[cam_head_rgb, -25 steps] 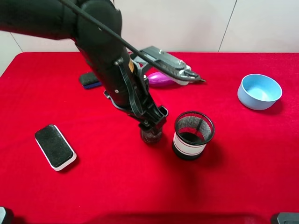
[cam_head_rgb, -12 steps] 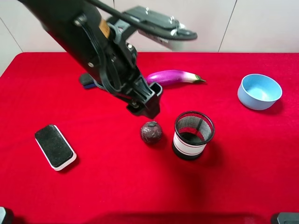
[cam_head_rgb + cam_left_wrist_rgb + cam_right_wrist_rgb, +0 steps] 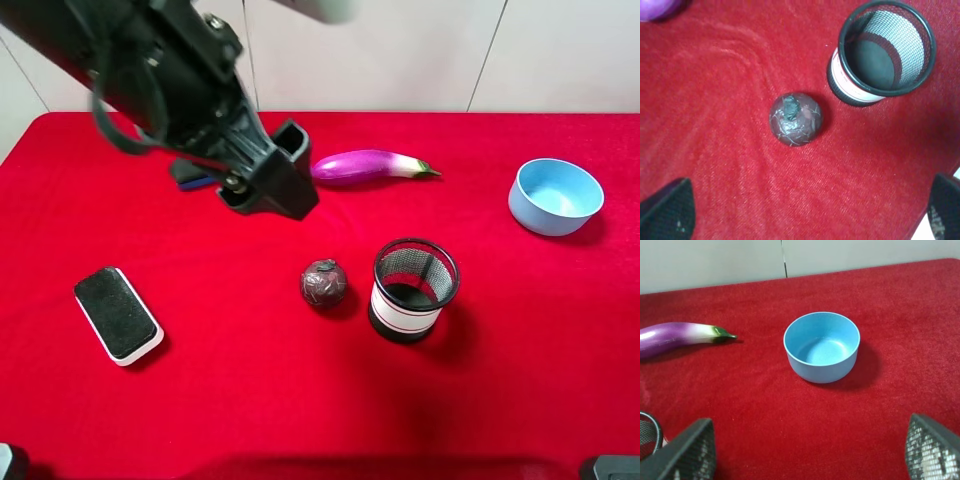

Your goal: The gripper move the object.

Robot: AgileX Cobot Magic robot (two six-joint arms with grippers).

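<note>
Since the ball (image 3: 324,282) sits at centre frame on the red cloth (image 3: 250,400), just left of the mesh cup (image 3: 414,290), grip its round sides; it looks light, firm and apt to roll. Your left gripper (image 3: 268,185) hangs spread, empty, above.

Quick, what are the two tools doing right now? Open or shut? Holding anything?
Left tool: open, holding nothing; the wrinkled ball lies free on the red cloth.
Right tool: open, holding nothing.
</note>
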